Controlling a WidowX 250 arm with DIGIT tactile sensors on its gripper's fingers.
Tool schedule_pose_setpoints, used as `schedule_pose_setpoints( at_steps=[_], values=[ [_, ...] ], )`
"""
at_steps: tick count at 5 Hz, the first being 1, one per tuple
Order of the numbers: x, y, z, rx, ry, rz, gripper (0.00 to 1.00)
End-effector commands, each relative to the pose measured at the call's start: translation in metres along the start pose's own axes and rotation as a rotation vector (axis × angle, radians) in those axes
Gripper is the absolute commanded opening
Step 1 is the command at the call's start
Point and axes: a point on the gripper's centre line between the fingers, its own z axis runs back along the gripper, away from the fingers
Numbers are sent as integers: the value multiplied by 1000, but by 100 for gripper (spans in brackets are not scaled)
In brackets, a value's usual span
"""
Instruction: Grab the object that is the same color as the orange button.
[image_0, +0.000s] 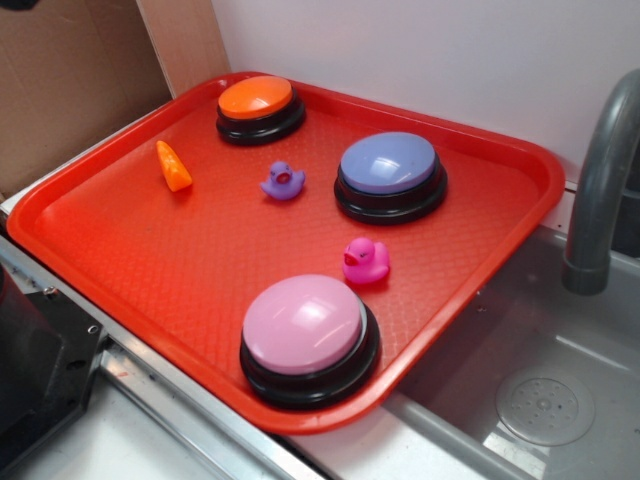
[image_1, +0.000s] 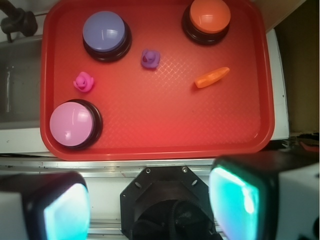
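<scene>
A tray (image_0: 480, 290) sits beside a sink (image_0: 540, 400), with a faucet (image_0: 600, 190) rising at the sink's edge. On the tray, one button (image_0: 258, 108) stands in the far corner, a wedge piece (image_0: 172, 166) just beside it. A second button (image_0: 390, 175) stands further along (a duck (image_0: 284, 181) between it and the wedge). A third button (image_0: 305, 338) occupies the near corner, another duck (image_0: 365, 261) between it and the second button.
</scene>
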Motion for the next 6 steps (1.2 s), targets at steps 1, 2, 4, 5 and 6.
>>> schedule_pose_setpoints(
  at_steps=[1, 2, 4, 5, 6],
  values=[
    [0, 0, 0, 0, 0, 0, 100],
    [9, 9, 13, -8, -7, 50, 100],
    [40, 39, 31, -12, -25, 158, 100],
    [65, 79, 11, -26, 23, 349, 100],
    [90, 101, -22, -55, 71, 470, 100]
  ],
)
